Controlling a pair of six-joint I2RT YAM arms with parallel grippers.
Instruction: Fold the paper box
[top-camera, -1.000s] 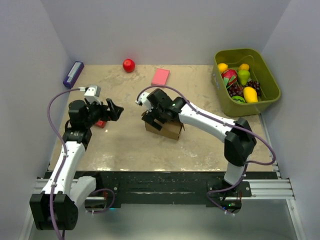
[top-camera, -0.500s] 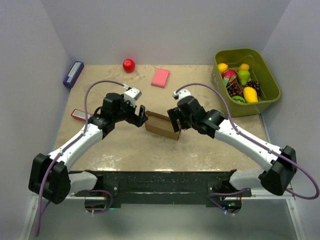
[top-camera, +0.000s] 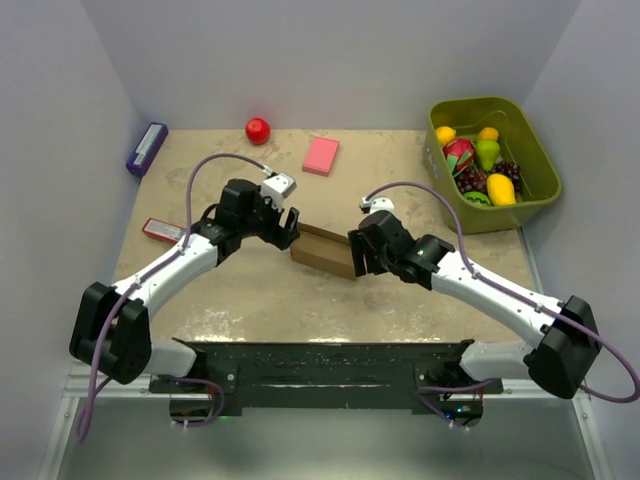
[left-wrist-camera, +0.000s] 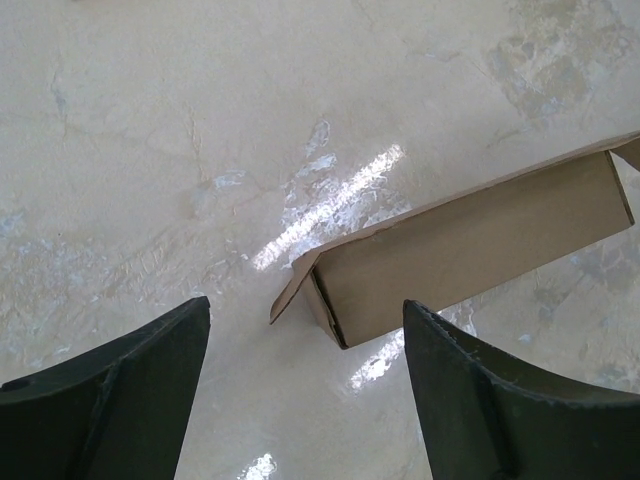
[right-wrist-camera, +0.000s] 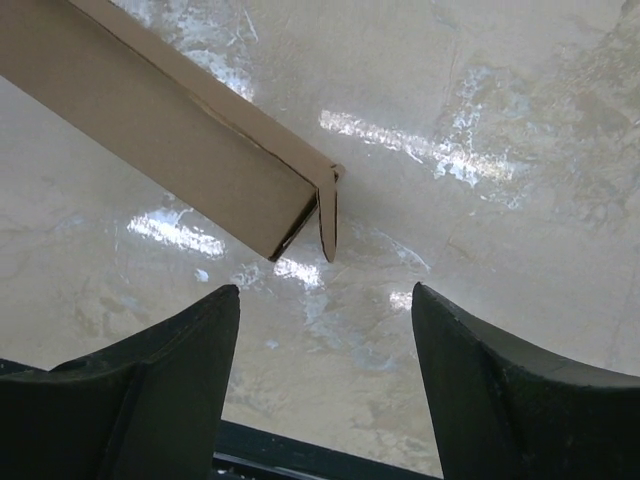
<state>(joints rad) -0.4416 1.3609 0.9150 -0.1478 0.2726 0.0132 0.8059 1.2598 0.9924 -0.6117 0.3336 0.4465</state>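
The paper box is a small brown cardboard box lying on the table between both arms. Its left end has a flap sticking out loose. Its right end also shows a narrow flap standing off the corner. My left gripper hangs open just off the box's left end, nothing between its fingers. At the box's right end my right gripper is open too, and its fingers stay short of the cardboard.
A pink flat block and a red ball lie at the back. A green bin of toy fruit stands at the back right. A purple object and a small red-edged item lie at the left.
Both arms have swung in to the two ends of the box, the left from the table's left side. Both grippers have narrowed somewhat. The box stands as tall as before.
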